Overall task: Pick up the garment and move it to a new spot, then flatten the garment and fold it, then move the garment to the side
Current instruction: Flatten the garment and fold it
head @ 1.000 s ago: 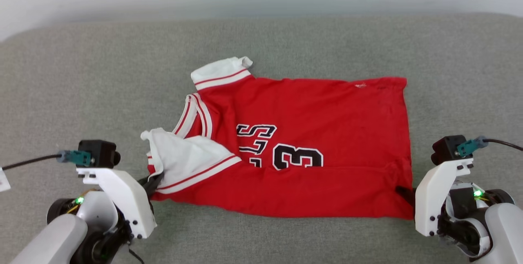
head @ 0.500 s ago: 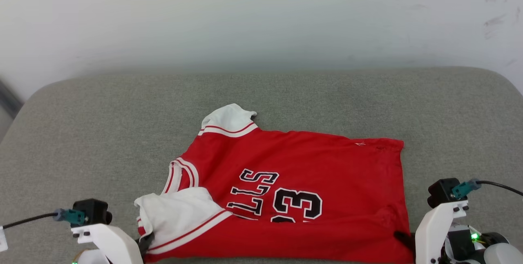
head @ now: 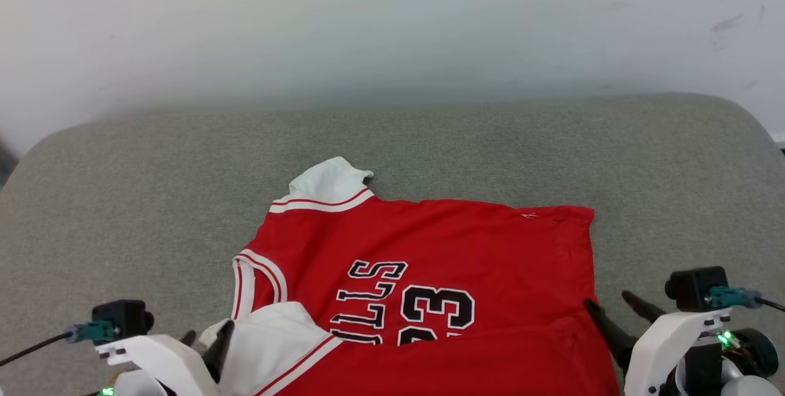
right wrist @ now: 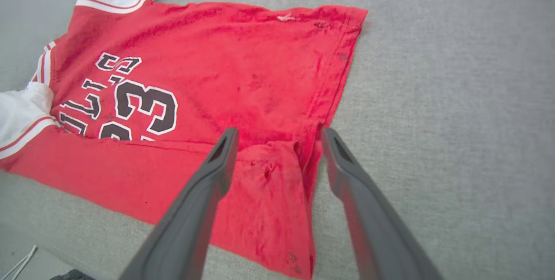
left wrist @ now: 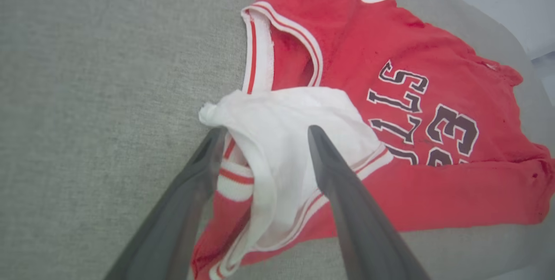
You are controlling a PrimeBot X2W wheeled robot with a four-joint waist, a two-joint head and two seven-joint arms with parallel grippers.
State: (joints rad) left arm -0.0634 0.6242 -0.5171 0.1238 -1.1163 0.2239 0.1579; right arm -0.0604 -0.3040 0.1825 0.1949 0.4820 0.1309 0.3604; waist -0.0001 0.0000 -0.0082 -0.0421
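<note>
Jaws of the left gripper [left wrist: 265, 130] stand apart, straddling the white sleeve [left wrist: 286, 115] that is folded onto the garment [head: 429, 236]. Jaws of the right gripper [right wrist: 279, 131] stand apart, straddling the near hem corner [right wrist: 273, 176]. The garment lies front-up on the grey fabric surface [head: 429, 138], its near edge folded over.

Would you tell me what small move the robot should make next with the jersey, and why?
Probably lift both grippers clear of the garment: the left gripper and right gripper stand open astride its near corners, gripping nothing, while the near edge already lies folded over the lettering.
</note>
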